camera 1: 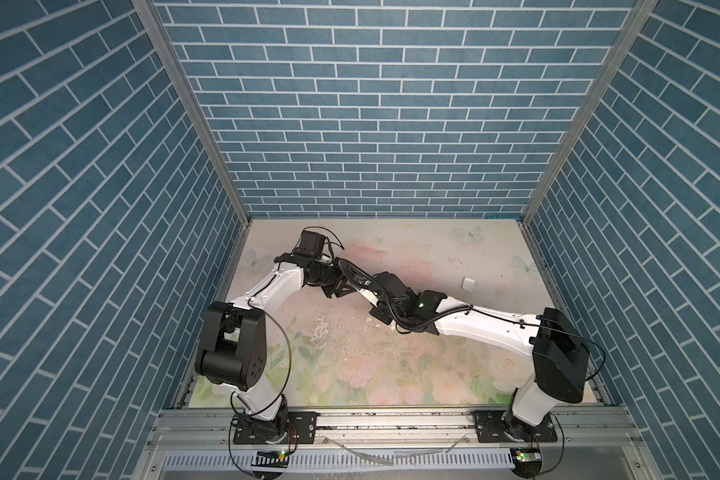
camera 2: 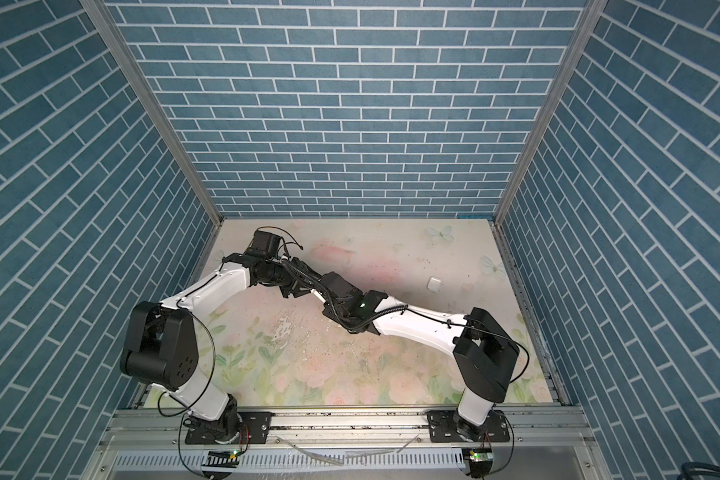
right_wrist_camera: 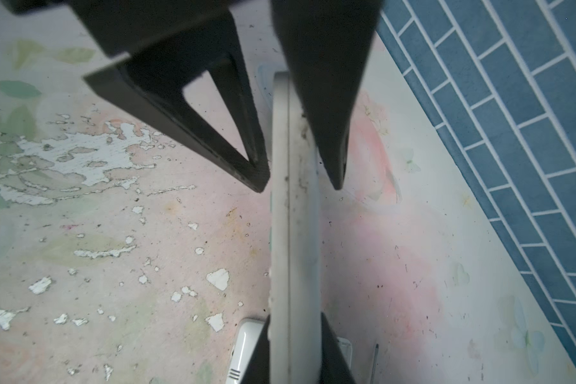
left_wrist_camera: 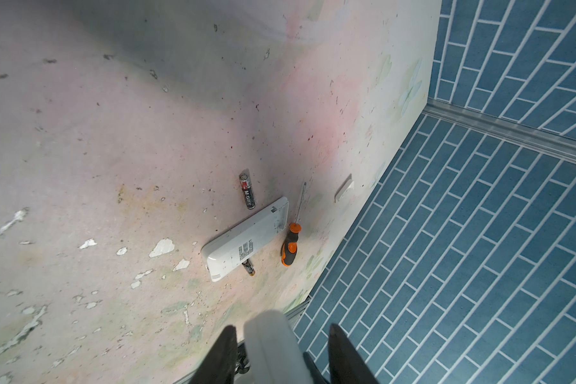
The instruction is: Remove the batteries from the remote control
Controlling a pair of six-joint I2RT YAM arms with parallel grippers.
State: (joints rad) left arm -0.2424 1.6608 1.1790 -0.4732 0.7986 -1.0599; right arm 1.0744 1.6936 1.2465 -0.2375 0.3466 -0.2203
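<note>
Floral table [camera 1: 412,374], blue brick walls, surface pretty scuffed. Right gripper [right_wrist_camera: 293,319] is clamped on a white remote [right_wrist_camera: 293,232] held up between the arms. Left gripper [right_wrist_camera: 299,186] straddles its far end, and I can't tell if it's actually pinching. A second remote [left_wrist_camera: 246,241] lies on the table, compartment open. One of the batteries [left_wrist_camera: 247,192] sits loose just beside it, and another battery [left_wrist_camera: 248,268] pokes out from under its edge, near the screwdriver [left_wrist_camera: 290,246].
</note>
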